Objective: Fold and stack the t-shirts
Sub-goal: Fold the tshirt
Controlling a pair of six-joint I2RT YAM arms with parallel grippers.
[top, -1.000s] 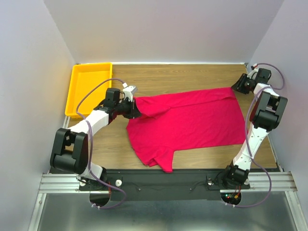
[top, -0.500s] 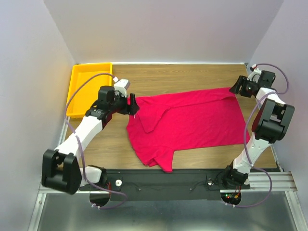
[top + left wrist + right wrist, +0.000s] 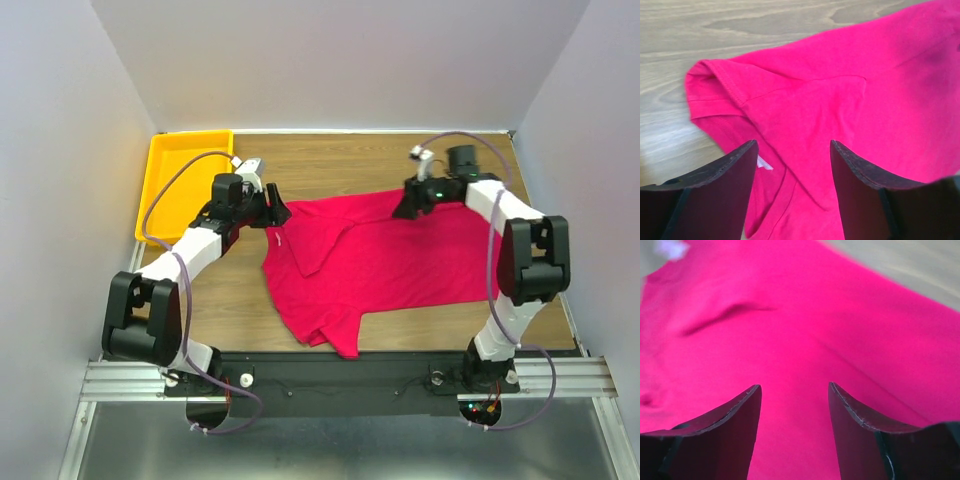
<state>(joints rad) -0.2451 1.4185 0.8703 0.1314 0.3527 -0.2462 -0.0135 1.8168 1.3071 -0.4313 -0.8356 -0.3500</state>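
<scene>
**Spotter:** Note the change. Your right gripper (image 3: 408,203) has left the far right corner of the wooden table (image 3: 330,160) and swung inward. It now sits over the far edge of the plain crimson-red cloth t-shirt (image 3: 400,270), about midway along it. Your left gripper (image 3: 277,212) has barely shifted and sits at the shirt's far left corner.

**Recorder:** Meaning for the task?

**Spotter:** My reading is that the spreading is finished and you are lining up a fold. The shirt lies mostly flat at mid-table, with one sleeve flap (image 3: 310,240) already turned over onto the body. The near sleeve points at the arm bases. No folded rectangle yet, and nothing is stacked. The yellow plastic tray (image 3: 152,190) stands apart at the far left.

**Recorder:** Fingers?

**Spotter:** Left wrist view: fingers (image 3: 725,185) partly open and released, the gap hanging over the turned flap. No cloth is pinched and I see no contact. Right wrist view: fingers (image 3: 860,430) are equally parted over smooth red fabric, holding nothing. I cannot tell whether the tips brush the cloth.

**Recorder:** So neither has a grip.

**Spotter:** Correct. You need to descend and pinch an edge before any fold.
</scene>
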